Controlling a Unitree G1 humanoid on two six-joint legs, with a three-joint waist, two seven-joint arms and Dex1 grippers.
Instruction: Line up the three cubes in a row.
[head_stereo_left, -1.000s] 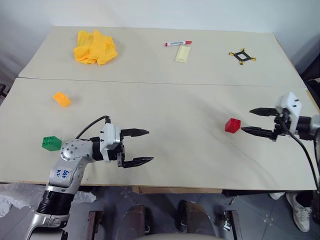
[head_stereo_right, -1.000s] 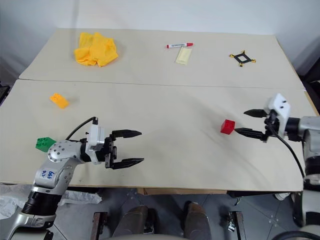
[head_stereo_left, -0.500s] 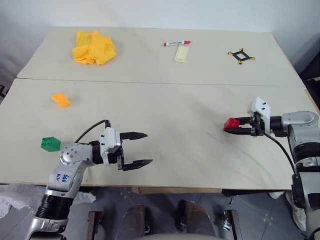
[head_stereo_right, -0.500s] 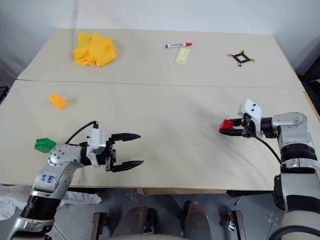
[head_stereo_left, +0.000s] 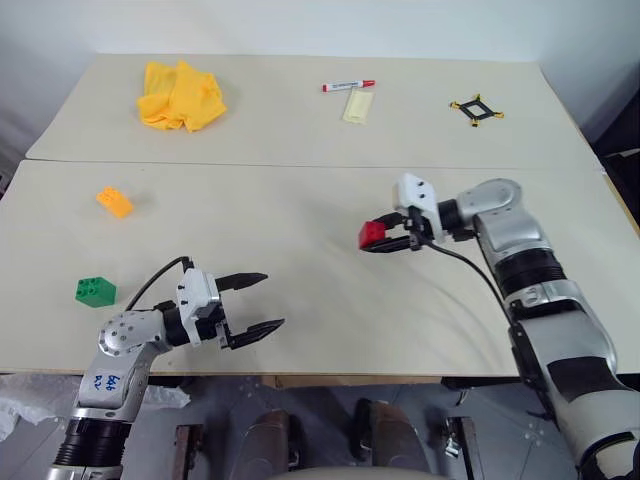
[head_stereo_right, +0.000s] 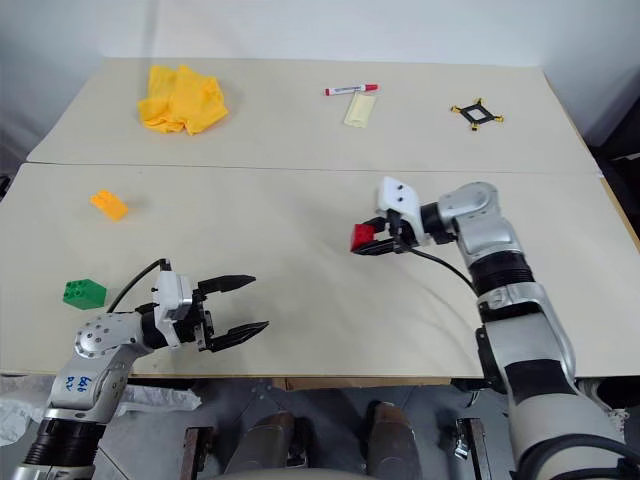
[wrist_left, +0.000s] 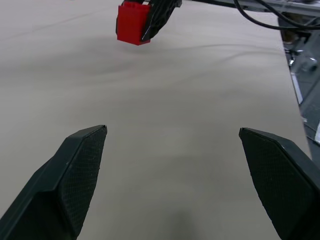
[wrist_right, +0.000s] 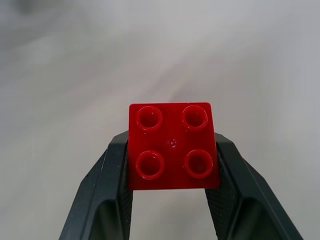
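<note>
My right gripper (head_stereo_left: 385, 238) is shut on the red cube (head_stereo_left: 372, 233), holding it just above the middle of the near table; the studded red cube (wrist_right: 172, 146) sits clamped between both fingers, and the left wrist view shows the red cube (wrist_left: 132, 23) too. The green cube (head_stereo_left: 95, 291) lies at the near left. The orange-yellow cube (head_stereo_left: 114, 201) lies farther back on the left. My left gripper (head_stereo_left: 258, 304) hangs open and empty near the front edge, right of the green cube.
On the far table lie a yellow cloth (head_stereo_left: 180, 95), a red-capped marker (head_stereo_left: 344, 86), a pale card (head_stereo_left: 357, 106) and a black-and-yellow square frame (head_stereo_left: 475, 108). A seam (head_stereo_left: 300, 165) divides the two tables.
My right gripper closed on the red cube and carried it leftward toward the table's middle. My left arm drew slightly left and down, still open.
</note>
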